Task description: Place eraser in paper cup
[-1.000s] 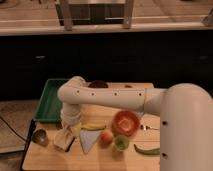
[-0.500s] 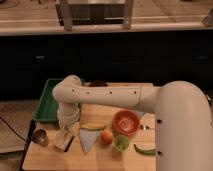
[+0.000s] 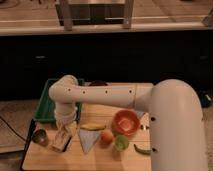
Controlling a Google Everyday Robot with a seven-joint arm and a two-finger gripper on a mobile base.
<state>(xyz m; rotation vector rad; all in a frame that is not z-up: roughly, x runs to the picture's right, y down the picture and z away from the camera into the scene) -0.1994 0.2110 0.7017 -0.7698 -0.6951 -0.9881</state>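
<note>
My white arm reaches from the right across the wooden table [image 3: 55,159] and bends down at its left side. The gripper [image 3: 62,140] hangs low over the front left of the table. It is just right of a small dark-rimmed cup [image 3: 40,137] that stands upright near the left edge. The gripper's beige end is next to the cup, and I cannot tell whether they touch. I see no eraser; it may be hidden in or under the gripper.
A green tray [image 3: 44,106] lies at the back left. An orange bowl [image 3: 125,121], a banana [image 3: 92,126], an orange fruit [image 3: 106,136], a small green cup [image 3: 121,143], a green pepper [image 3: 142,149] and a pale cloth [image 3: 88,141] lie right of the gripper.
The arm's elbow has swung a little to the left, and the gripper has shifted slightly left toward the small cup. The objects on the table have not moved.
</note>
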